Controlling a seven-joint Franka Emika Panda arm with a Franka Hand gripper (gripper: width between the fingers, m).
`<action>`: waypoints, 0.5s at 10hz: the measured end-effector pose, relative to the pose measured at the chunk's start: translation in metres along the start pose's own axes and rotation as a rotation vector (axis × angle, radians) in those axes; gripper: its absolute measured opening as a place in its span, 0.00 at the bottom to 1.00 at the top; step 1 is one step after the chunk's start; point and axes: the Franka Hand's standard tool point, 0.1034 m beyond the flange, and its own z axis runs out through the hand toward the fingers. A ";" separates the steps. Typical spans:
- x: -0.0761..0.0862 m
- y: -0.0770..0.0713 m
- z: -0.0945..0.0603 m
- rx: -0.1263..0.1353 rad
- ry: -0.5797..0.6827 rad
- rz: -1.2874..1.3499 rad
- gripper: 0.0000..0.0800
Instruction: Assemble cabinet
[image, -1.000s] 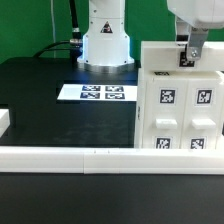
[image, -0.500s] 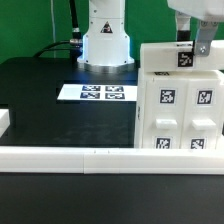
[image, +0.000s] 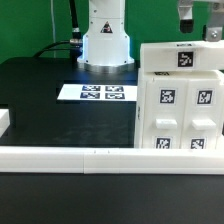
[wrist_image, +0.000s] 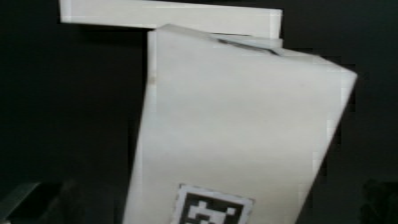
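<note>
Cabinet (image: 178, 100): white boxy body, black-and-white tags on front, top; tool (image: 198, 22) above, spread, empty.

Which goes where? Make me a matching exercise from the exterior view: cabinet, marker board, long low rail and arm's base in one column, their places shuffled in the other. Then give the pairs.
Things
1. cabinet
2. marker board
3. long low rail
4. arm's base

Places
A. lying flat mid-picture, four tags facing up
B. running across the foreground
C. standing at the exterior view's right, tags on its front
D. standing at the back, behind the rest

Pairs: 1-C, 2-A, 3-B, 4-D
</note>
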 end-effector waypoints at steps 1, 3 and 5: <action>0.000 0.001 0.002 -0.014 0.011 -0.124 1.00; -0.003 -0.002 0.000 -0.018 0.009 -0.342 1.00; -0.004 -0.002 0.000 -0.017 0.006 -0.519 1.00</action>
